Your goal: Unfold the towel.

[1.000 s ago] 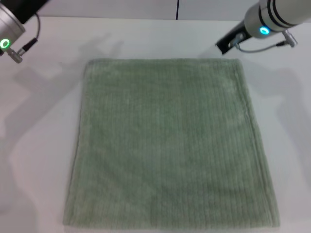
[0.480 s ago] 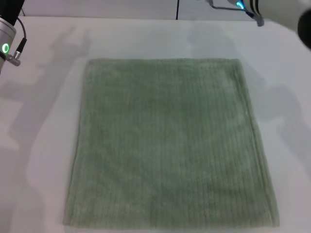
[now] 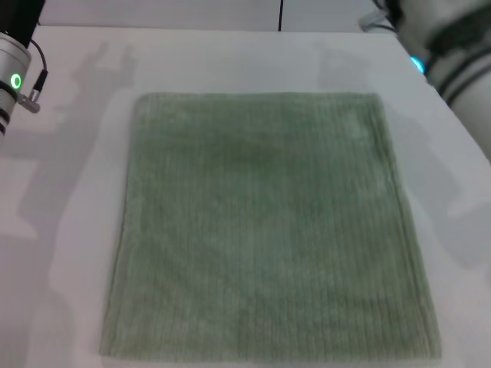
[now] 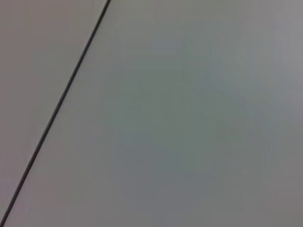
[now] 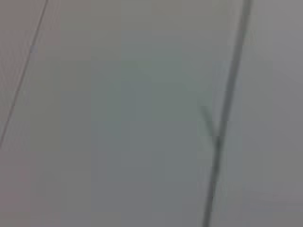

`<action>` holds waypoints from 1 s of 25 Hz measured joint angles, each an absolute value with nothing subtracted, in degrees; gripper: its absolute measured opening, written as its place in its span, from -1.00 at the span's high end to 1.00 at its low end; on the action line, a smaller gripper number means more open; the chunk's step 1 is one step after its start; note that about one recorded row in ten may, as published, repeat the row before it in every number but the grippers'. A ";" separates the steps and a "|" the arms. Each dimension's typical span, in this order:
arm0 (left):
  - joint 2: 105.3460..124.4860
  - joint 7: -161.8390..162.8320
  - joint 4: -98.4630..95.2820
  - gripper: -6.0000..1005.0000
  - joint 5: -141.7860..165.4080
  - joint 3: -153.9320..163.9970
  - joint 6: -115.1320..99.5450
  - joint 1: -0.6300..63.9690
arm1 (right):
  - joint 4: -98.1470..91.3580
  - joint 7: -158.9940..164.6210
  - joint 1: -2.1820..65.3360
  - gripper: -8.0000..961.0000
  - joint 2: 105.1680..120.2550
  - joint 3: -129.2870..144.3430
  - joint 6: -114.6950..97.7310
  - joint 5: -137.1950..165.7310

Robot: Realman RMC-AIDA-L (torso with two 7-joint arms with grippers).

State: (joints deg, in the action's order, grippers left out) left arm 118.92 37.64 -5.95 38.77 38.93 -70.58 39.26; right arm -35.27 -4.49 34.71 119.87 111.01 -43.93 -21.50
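Note:
The pale sage-green towel (image 3: 265,230) lies spread flat as a rough square on the white table (image 3: 69,230) in the head view, hemmed edges showing on all sides. My left arm (image 3: 15,77) is raised at the far left edge of the view, clear of the towel. My right arm (image 3: 445,54) is raised at the top right corner, off the towel's far right corner. Neither gripper's fingers show in any view. Both wrist views show only a plain pale surface with a dark line.
The table's far edge meets a pale wall with a dark vertical seam (image 3: 281,14) at the back. White table surface borders the towel on its left, right and far sides.
My right arm has lifted away from the towel's far right corner and swung toward the right edge of the view. My left arm has drawn back slightly. The towel has not moved.

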 joint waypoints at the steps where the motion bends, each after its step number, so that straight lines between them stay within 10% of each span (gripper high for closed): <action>1: 119.00 37.73 -5.20 0.04 38.71 39.04 -69.14 39.49 | -33.82 -4.15 33.75 0.97 119.88 111.93 -47.83 -22.44; 13: 119.12 34.89 -3.82 -0.22 39.38 40.84 -64.64 39.83 | -19.37 2.18 25.89 0.56 119.46 110.29 -72.76 -27.46; 19: 119.12 31.82 -3.52 -0.67 39.19 38.91 -64.96 39.87 | -17.15 2.13 25.94 -0.02 119.17 104.22 -73.98 -28.84; 25: 119.09 27.94 -1.52 -0.65 39.07 35.04 -65.39 39.92 | -15.93 2.56 26.39 -0.46 117.64 99.13 -73.54 -29.34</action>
